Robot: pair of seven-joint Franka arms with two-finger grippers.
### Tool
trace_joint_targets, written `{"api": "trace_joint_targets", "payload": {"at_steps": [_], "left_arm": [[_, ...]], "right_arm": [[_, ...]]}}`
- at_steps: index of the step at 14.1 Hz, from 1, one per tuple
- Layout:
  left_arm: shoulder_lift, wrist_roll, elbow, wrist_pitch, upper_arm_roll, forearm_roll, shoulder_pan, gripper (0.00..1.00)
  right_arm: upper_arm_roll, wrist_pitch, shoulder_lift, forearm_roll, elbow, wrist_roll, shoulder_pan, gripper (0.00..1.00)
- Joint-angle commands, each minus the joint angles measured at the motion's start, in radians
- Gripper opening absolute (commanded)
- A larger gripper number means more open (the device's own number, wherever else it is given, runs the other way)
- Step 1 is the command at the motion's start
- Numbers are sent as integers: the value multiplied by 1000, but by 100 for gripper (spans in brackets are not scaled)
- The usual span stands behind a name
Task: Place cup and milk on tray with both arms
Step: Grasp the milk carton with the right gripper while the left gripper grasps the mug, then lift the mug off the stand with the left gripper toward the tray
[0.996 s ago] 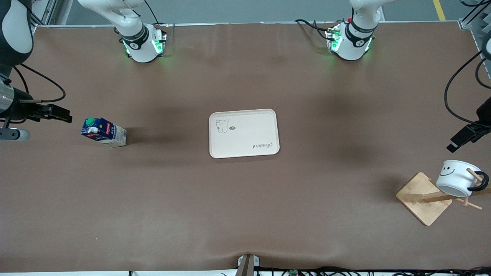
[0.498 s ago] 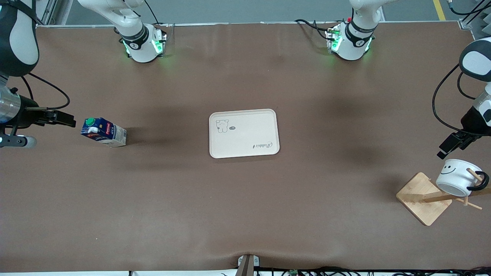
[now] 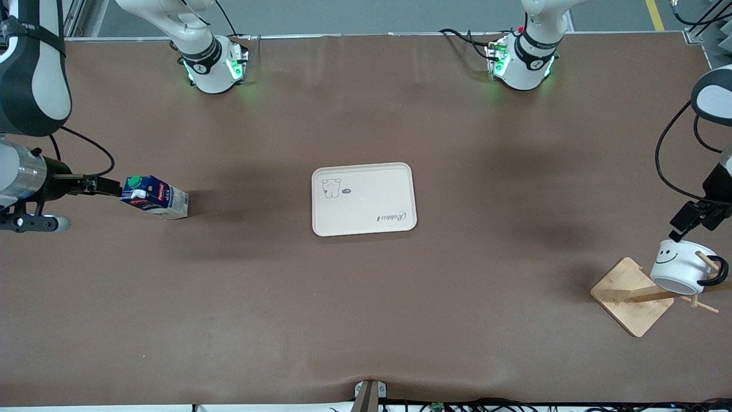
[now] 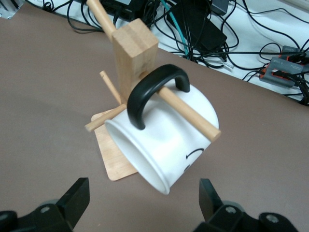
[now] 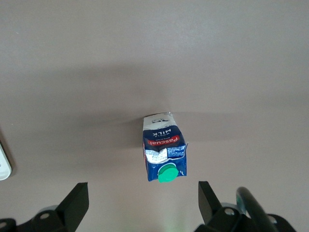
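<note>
The flat cream-beige rectangular tray (image 3: 363, 199) lies bare at table centre. At its nine o'clock, toward the right arm's end, stands the small dark blue milk carton with green cap (image 3: 153, 196); the right gripper (image 3: 100, 186), fingers apart, is still well above it. At the tray's four o'clock, the white smiley-face cup (image 3: 680, 266) hangs on a wooden peg rack (image 3: 635, 296); the left gripper (image 3: 689, 222) hovers over it, jaws apart.

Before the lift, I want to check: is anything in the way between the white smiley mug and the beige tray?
No: the white smiley mug hangs by its handle on a wooden rack peg. Toward the beige tray, nothing visible stands.
</note>
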Motion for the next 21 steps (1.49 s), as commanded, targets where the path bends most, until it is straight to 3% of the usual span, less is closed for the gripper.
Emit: {"api": "trace_joint_targets", "payload": {"at_steps": [1,6,10,14,16,21], "left_arm": [[29,28,23,23,-6,-25,-1,100],[58,40,37,26,-7,-25,-6,99],[55,157,8,26,-7,-25,-4,51],[47,211,2,20,-9,-25,-6,20],[46,211,6,17,-44,-25,-3,2],[47,211,11,16,-66,-25,-6,0]], "right_arm": [[11,6,26,15,27,6,-44,100],[11,13,49,16,27,9,-47,100],[12,15,66,19,29,10,-68,100],[12,26,106,19,27,13,-87,100],[12,27,109,19,27,6,-88,100],[12,27,109,18,20,12,-84,100]]}}
